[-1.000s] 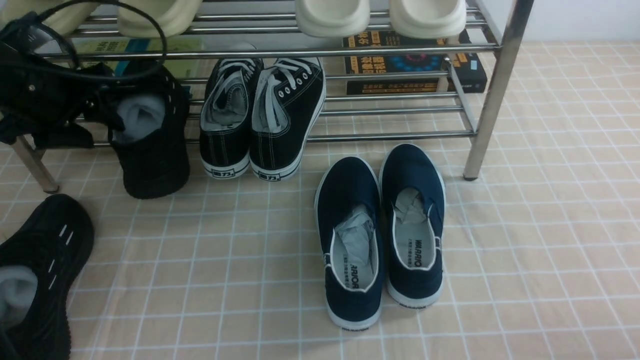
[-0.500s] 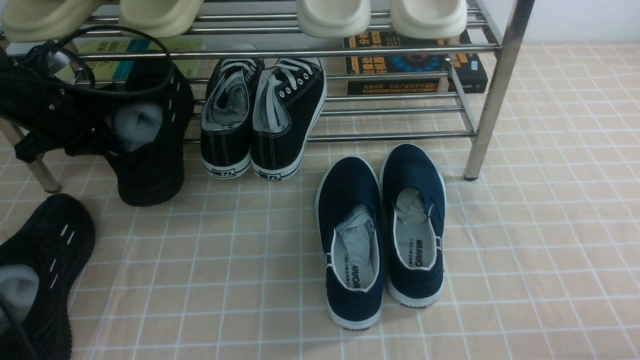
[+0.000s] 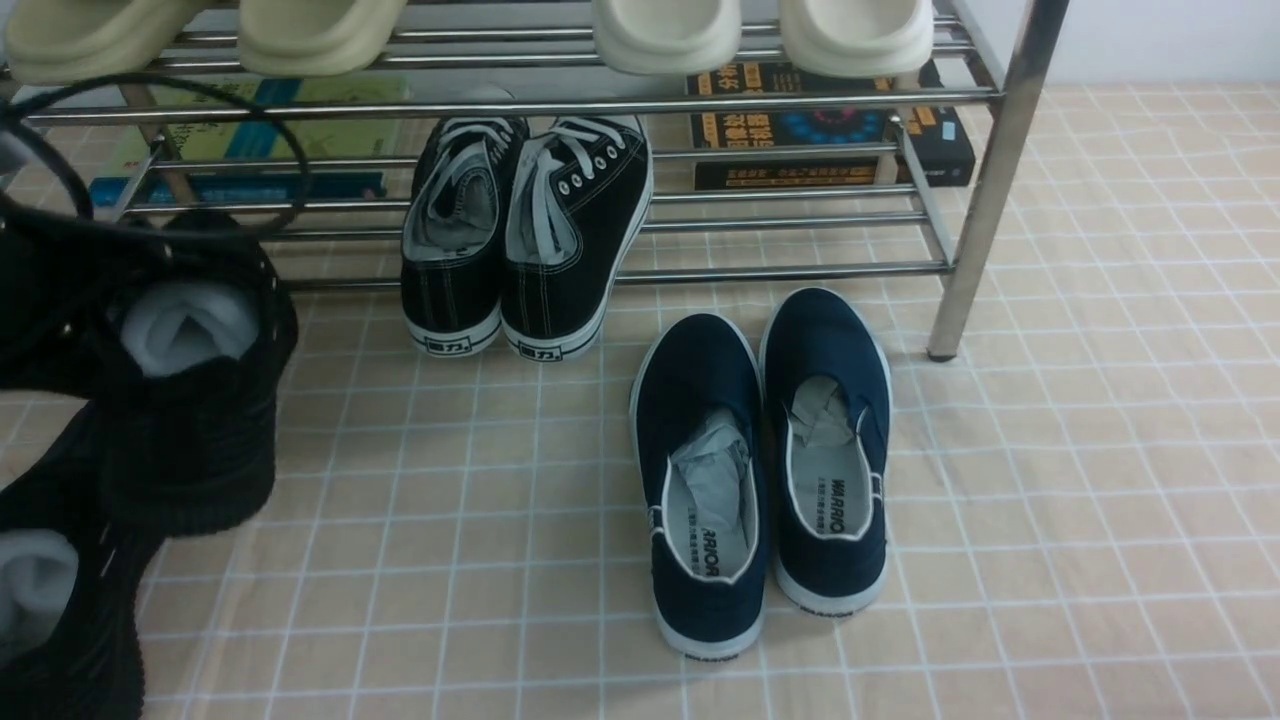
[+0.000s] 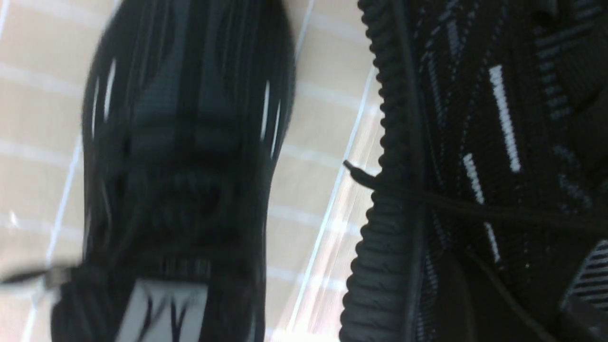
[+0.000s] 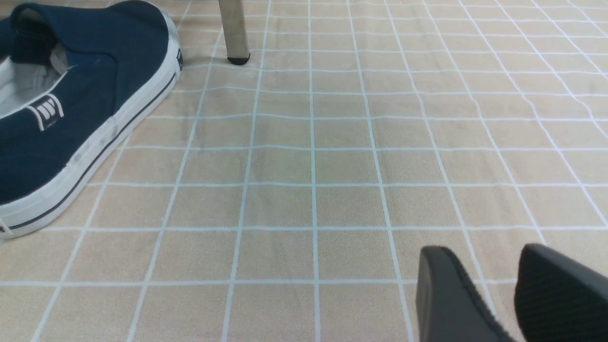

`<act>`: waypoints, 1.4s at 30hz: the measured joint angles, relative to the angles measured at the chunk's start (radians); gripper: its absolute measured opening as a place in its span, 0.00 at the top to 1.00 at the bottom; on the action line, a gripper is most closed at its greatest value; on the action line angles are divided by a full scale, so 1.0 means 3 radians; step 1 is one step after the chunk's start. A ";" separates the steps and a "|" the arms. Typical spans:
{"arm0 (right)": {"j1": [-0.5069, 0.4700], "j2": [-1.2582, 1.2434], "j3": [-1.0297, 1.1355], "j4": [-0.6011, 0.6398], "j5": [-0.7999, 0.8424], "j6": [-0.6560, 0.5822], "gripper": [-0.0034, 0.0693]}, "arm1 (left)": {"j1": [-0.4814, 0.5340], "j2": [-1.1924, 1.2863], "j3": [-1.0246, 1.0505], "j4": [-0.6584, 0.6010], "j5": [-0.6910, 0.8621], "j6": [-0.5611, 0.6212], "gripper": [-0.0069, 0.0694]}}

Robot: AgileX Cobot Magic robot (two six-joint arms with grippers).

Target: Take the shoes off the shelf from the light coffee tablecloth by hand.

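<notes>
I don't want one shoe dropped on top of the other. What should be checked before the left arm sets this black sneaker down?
1. Held sneaker clear of the shelf: ok.
2. Left claw hold firm: cannot tell; its fingers are hidden.
3. Spot beneath free: not ok; in the front view the sneaker overlaps its mate lying on the tablecloth.
4. Bare cloth between it and the navy slip-ons: ok.
5. Right claw out of the way, open over bare cloth: ok.

Black shoes (image 3: 200, 450) with white dashes; beige tablecloth (image 3: 1050, 500) with thin white grid lines.
</notes>
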 joint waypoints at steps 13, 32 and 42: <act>0.0000 0.0000 0.0000 -0.0003 0.0000 0.0000 0.62 | 0.0000 -0.0323 0.1100 -0.0288 -0.0502 0.0347 0.89; 0.0000 0.0000 0.0000 -0.0003 0.0000 0.0000 0.62 | 0.0000 -0.0345 0.1201 -0.0246 -0.0664 0.0419 0.57; 0.0000 0.0000 0.0000 -0.0003 0.0000 0.0000 0.62 | 0.0000 -0.0731 0.0986 -0.0232 -0.0225 0.0422 0.55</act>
